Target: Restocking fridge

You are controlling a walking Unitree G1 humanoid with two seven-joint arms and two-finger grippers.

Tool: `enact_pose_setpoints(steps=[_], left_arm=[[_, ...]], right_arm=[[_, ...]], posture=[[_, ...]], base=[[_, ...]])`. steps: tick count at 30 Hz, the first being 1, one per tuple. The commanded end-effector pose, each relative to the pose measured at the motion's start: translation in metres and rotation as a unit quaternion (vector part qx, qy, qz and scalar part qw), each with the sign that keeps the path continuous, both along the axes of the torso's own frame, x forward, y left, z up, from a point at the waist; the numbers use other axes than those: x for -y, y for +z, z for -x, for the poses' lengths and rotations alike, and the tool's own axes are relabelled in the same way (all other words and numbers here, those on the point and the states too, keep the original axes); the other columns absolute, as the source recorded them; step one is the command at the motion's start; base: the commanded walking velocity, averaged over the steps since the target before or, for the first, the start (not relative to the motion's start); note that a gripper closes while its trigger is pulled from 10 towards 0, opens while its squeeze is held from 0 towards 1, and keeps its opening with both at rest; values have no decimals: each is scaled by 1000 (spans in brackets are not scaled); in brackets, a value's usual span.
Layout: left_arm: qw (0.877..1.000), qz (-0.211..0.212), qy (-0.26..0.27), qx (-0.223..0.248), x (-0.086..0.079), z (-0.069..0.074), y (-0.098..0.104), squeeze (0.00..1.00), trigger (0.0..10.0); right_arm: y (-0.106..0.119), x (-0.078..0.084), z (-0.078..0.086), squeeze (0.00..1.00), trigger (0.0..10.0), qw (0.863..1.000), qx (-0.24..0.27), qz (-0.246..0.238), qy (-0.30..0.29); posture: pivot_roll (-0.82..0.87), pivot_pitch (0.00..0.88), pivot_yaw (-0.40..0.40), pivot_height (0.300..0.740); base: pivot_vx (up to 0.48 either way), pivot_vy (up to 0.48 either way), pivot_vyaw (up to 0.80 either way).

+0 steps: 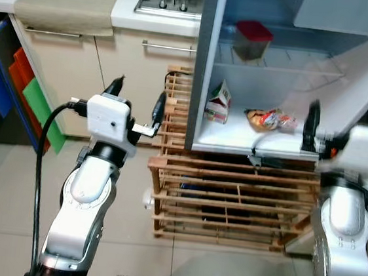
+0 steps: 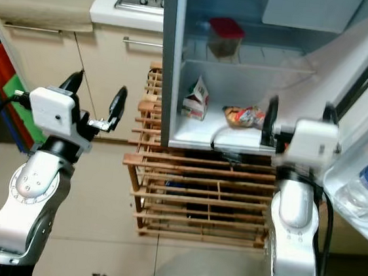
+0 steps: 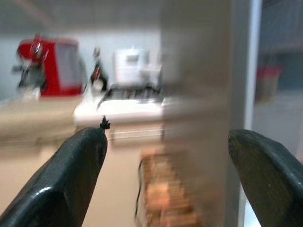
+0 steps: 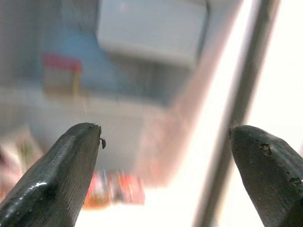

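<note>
Open fridge holds carton, snack bag, red-lidded container.

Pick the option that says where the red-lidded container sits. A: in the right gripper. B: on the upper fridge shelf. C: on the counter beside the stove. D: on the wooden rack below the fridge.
B: the red-lidded container stands on the upper fridge shelf, above the small carton and the snack bag on the shelf below.

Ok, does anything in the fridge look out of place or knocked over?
The small carton on the lower shelf stands upright, and a crumpled snack bag lies loose beside it. The red-lidded container on the shelf above sits level. Nothing looks spilled.
</note>
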State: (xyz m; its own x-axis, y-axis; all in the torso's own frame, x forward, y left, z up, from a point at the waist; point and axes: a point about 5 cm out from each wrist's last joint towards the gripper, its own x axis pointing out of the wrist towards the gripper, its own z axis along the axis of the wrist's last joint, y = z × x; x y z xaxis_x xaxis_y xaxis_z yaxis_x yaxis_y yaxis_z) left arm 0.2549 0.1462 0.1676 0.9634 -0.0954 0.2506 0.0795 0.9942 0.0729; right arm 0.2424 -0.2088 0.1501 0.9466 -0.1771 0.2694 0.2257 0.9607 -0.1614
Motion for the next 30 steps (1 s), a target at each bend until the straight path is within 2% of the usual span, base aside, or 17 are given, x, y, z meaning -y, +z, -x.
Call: enact_pose_setpoints(steps=[1, 3, 5, 7, 9, 14, 15, 20, 30], left_arm=[[1000, -14, 10, 2, -5, 3, 1, 0, 10000], [1000, -12, 2, -3, -6, 3, -2, 0, 10000], [1000, 9, -12, -8, -5, 1, -3, 0, 10000], [999, 23, -49, 8, 5, -4, 3, 0, 10000], [998, 25, -59, 22, 13, -8, 9, 0, 10000], [997, 32, -65, 23, 17, -10, 10, 0, 10000], [998, 20, -59, 26, 17, -11, 11, 0, 10000], [999, -3, -44, 25, 18, -18, 11, 0, 10000], [999, -1, -49, 14, 22, -27, 10, 0, 10000]], right_arm=[[-4, -1, 0, 0, 10000, 1000, -6, -11, 11], [-10, -3, -3, 0, 10000, 999, -21, -16, 26], [-16, -3, -8, 0, 10000, 998, -41, -34, 34], [-19, -2, -15, 0, 10000, 998, -44, -32, 35], [-19, -7, -21, 0, 10000, 997, -51, -25, 51], [-17, -14, -24, 0, 10000, 996, -49, -21, 72], [-18, -15, -24, 0, 10000, 996, -50, -22, 73], [-22, -14, -27, 0, 10000, 995, -58, -29, 78], [-24, -15, -34, 0, 10000, 994, -62, -53, 75]], posture=[[-94, 0, 34, 740], [-99, 0, 31, 740], [-99, 0, 31, 740], [-102, 0, 30, 740], [-110, 0, 28, 740], [-116, 0, 30, 740], [-114, 0, 30, 740], [-108, 0, 29, 740], [-106, 0, 40, 740]], base=[[0, 0, 0], [0, 0, 0], [0, 0, 0], [0, -469, 0], [0, -446, 0], [0, -436, 0], [345, -330, 0], [0, 0, 0], [-28, 0, 0]])
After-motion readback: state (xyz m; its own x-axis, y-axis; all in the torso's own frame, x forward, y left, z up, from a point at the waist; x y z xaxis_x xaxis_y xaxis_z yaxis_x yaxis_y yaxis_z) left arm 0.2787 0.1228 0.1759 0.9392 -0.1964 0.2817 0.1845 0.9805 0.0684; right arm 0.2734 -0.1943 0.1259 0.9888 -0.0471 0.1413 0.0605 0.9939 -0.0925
